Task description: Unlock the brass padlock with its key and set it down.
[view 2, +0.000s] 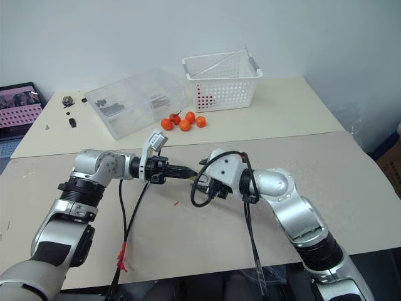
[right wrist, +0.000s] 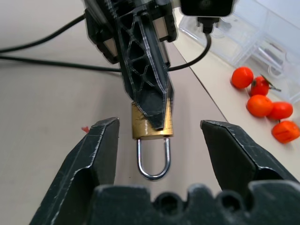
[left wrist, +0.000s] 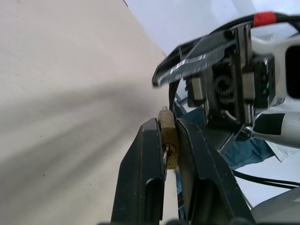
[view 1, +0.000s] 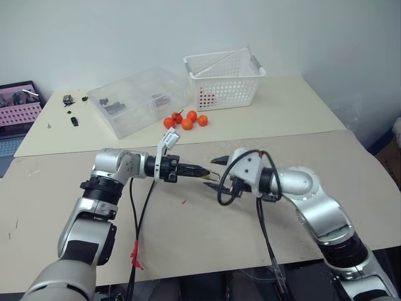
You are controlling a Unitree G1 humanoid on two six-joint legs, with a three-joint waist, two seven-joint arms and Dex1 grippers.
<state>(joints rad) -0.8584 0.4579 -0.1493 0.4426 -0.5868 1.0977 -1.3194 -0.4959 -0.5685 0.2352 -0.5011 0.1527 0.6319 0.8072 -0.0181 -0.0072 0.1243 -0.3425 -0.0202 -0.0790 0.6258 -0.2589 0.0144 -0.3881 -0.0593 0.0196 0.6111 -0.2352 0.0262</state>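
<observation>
The brass padlock (right wrist: pixel 150 127) hangs above the table, held by its body, with my left gripper (view 1: pixel 203 171) shut on it and pointing to the right. Its silver shackle (right wrist: pixel 152 163) points toward my right gripper (right wrist: pixel 159 124). That gripper is open, one finger (right wrist: pixel 101 150) on each side of the shackle and clear of it. In the left wrist view the padlock (left wrist: pixel 168 136) sits pinched between the two black fingers, and a small silvery bit shows on its face. I cannot make out the key.
Several small orange fruits (view 1: pixel 188 119) lie behind the grippers. A clear plastic box (view 1: pixel 138 100) and a white basket (view 1: pixel 225 81) stand farther back. Small dark parts (view 1: pixel 69 100) sit at the back left. A red speck (view 1: pixel 183 202) lies on the table below the padlock.
</observation>
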